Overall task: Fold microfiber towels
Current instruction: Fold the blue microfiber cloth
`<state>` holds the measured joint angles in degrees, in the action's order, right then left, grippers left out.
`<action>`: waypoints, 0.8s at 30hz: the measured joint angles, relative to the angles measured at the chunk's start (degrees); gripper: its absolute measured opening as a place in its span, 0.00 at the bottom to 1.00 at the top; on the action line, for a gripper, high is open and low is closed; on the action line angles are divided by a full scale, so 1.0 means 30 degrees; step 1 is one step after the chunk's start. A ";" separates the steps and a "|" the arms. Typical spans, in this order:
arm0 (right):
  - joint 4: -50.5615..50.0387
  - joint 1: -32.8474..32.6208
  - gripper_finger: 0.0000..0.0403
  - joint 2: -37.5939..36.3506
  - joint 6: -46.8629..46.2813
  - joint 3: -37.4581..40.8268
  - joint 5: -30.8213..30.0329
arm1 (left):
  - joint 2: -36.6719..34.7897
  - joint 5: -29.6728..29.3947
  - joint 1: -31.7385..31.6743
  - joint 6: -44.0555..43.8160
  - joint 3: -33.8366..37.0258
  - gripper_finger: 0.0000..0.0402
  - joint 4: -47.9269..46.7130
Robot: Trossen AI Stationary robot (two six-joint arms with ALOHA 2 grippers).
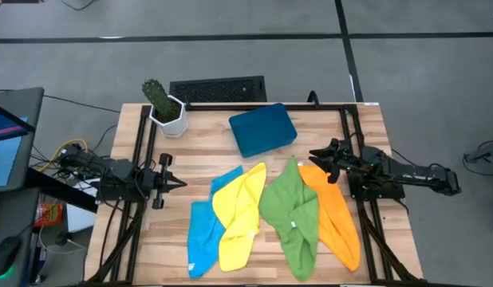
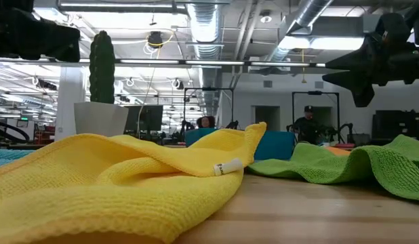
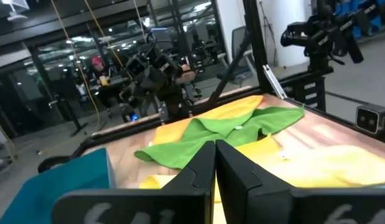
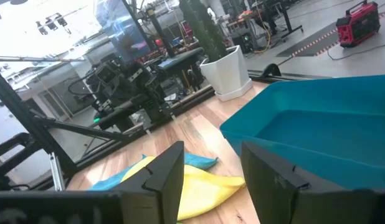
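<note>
Four towels lie crumpled side by side on the wooden table: light blue [image 1: 202, 233], yellow [image 1: 238, 214], green [image 1: 293, 211] and orange [image 1: 340, 214]. The yellow one overlaps the blue one's edge, and the green one overlaps the orange one's. My left gripper [image 1: 179, 183] is shut and empty at the table's left edge, pointing toward the towels; its joined fingers show in the left wrist view [image 3: 214, 163]. My right gripper [image 1: 314, 157] is open and empty, hanging above the orange towel's far end; the gap shows in the right wrist view [image 4: 211, 169].
A rigid dark-blue tray [image 1: 262, 129] lies at the far middle of the table. A cactus in a white pot [image 1: 163, 105] stands at the far left corner. Black frame rails [image 1: 143, 151] run along both sides. People show in the room beyond [image 2: 306, 123].
</note>
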<state>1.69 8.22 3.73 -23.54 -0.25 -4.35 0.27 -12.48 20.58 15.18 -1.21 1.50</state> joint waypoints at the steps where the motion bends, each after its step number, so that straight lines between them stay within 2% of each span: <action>1: 0.0003 0.0003 0.45 0.0000 -0.0004 0.0000 -0.0004 | 0.0000 0.0062 0.0000 -0.0242 0.0000 0.01 0.0007; 7: 0.0004 -0.0004 0.45 0.0005 -0.0002 0.0000 -0.0002 | 0.0000 0.1490 0.0004 -0.7369 0.0029 0.01 0.0133; 14: 0.0280 0.0324 0.45 0.0007 0.0656 0.0000 -0.1383 | -0.0001 -0.0509 0.0000 -1.4982 0.0051 0.01 0.1543; 16: 0.0567 0.0472 0.45 0.0002 -0.0284 0.0000 -0.1770 | -0.0007 -0.1311 0.0000 -1.7528 0.0051 0.01 0.1695; 19: 0.0785 0.0557 0.45 0.0000 -0.3866 0.0000 -0.1727 | 0.0000 -0.3864 0.0007 -1.9819 0.0051 0.01 0.1783; 22: 0.0958 0.0557 0.45 0.0006 -0.7802 0.0000 -0.1726 | 0.0000 -0.8141 0.0007 -2.1756 0.0051 0.01 0.1800; 24: 0.1027 0.0557 0.45 0.0007 -0.9230 0.0000 -0.1724 | 0.0000 -1.0753 0.0000 -2.2275 0.0051 0.01 0.1807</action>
<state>4.77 9.89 3.75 -51.23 -0.25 -9.52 0.27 -44.74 20.58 -51.64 -1.06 6.92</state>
